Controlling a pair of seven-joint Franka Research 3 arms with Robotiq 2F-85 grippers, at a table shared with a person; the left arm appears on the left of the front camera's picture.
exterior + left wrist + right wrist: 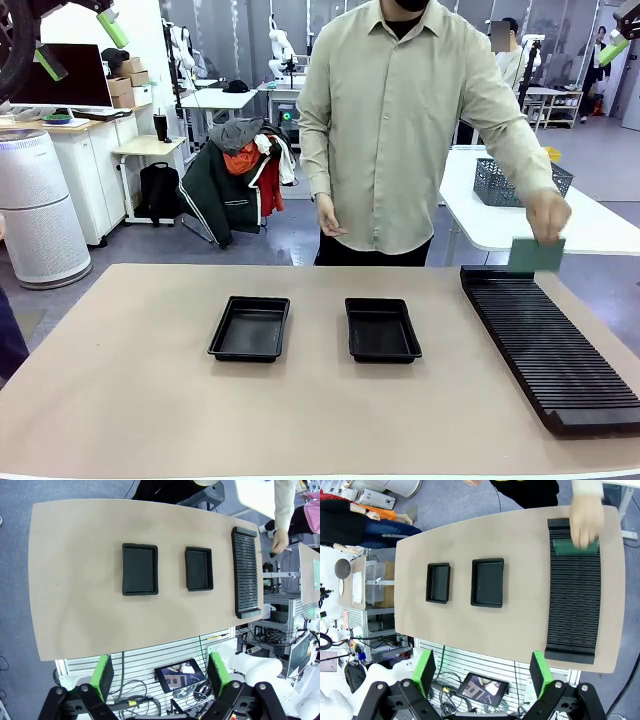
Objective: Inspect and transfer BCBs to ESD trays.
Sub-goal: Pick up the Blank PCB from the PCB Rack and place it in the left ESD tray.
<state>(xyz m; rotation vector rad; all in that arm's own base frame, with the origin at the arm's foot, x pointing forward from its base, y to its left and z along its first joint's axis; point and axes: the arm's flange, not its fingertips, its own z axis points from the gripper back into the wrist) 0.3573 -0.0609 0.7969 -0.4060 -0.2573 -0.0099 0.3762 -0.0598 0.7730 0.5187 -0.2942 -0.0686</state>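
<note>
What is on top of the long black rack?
A person's hand holds one green board over the far end of the rack. The hand covers part of the board, so I cannot tell whether it sits in a slot. Other slots look empty.

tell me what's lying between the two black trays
Nothing: only bare tan tabletop separates the left tray from the right tray, as the front view shows.

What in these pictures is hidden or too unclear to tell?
- Front view: the person's hand covers the BCB along its top edge; its surface detail is too small.
- Right wrist view: the blurred hand hides whether the BCB sits in a rack slot.
- Left wrist view: what the hand holds is too small to tell.
</note>
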